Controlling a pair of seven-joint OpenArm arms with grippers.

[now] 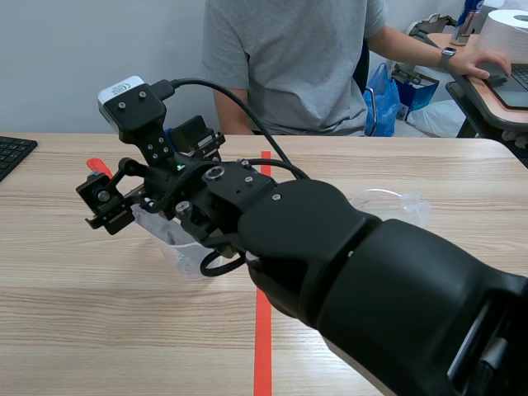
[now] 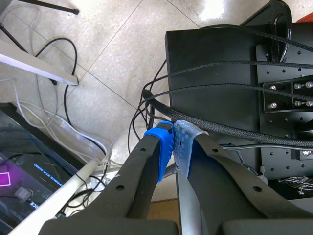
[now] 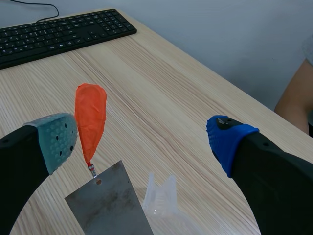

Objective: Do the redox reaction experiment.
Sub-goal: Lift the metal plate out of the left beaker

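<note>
Scene view: my right arm (image 1: 346, 264) comes in low from the right and reaches past the middle tape line. Its wrist hangs over a clear beaker (image 1: 177, 247) on the table (image 1: 82, 313). My own bulk hides most of the beaker. Behind the wrist only the tip of an orange tab (image 1: 98, 166) shows. A second clear cup (image 1: 394, 203) stands well apart on the right, and a person (image 1: 289, 66) sits across from me. My left arm does not show here at all.

Left wrist view: my left gripper (image 2: 173, 143) is parked off the table, pads pressed together on nothing. It looks down at floor and cables, so it has no part in this step.

Right wrist view: this shows what the scene view hides. My right gripper (image 3: 142, 139) is spread wide with nothing between the pads. Just ahead lies a thin metal sheet (image 3: 107, 205), joined by a small ring to the tab (image 3: 90, 115). The beaker's spout (image 3: 161, 196) is just beside the sheet. A keyboard (image 3: 58, 32) lies far ahead. I cannot tell whether the sheet lies flat or leans on the beaker.

I judge I am at the pick-up: the metal must go into the liquid, and it is not yet gripped. Next I should come down square, turn so the pads straddle the tab or the sheet's upper edge, and pinch. The sheet is thin and may slide, and I must not knock the beaker.
</note>
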